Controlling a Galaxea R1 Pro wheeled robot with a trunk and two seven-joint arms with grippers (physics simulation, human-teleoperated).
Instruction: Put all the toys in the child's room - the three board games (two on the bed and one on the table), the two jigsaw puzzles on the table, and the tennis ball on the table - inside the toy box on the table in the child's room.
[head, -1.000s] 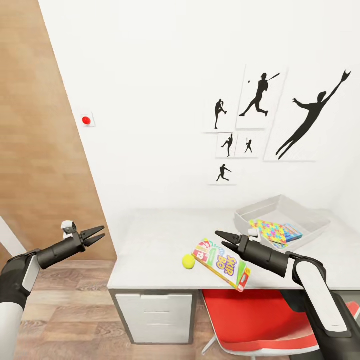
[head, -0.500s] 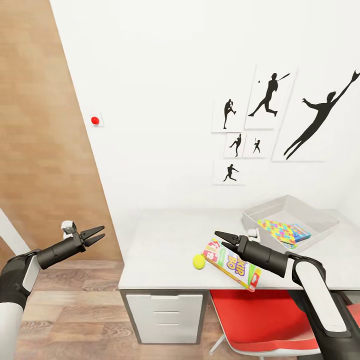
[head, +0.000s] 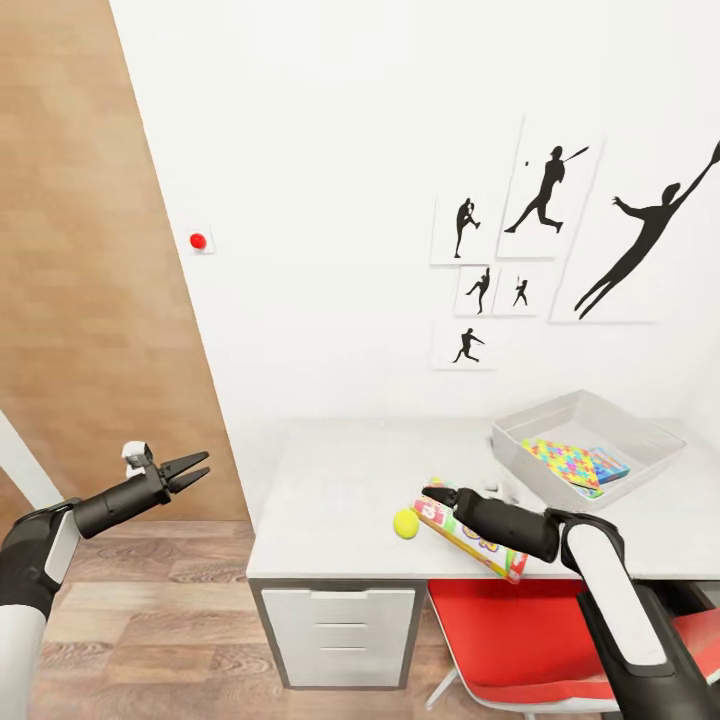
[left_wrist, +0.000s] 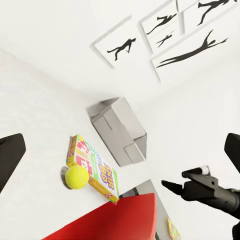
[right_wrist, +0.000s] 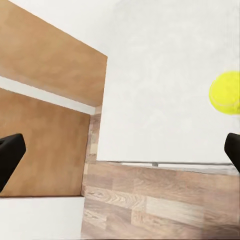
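On table (head: 340, 480): one tennis ball (head: 405, 523) | one Skip-Bo carton (head: 470, 535) | both jaws spread

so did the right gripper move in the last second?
Yes. The right gripper dropped toward the desk: a second ago it hung above the Skip-Bo box, now it hangs lower, still well above the box and the ball.

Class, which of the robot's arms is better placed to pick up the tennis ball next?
Probably the right: its gripper, open, hovers high above the desk and the tennis ball. The left gripper hangs off past the desk's end.
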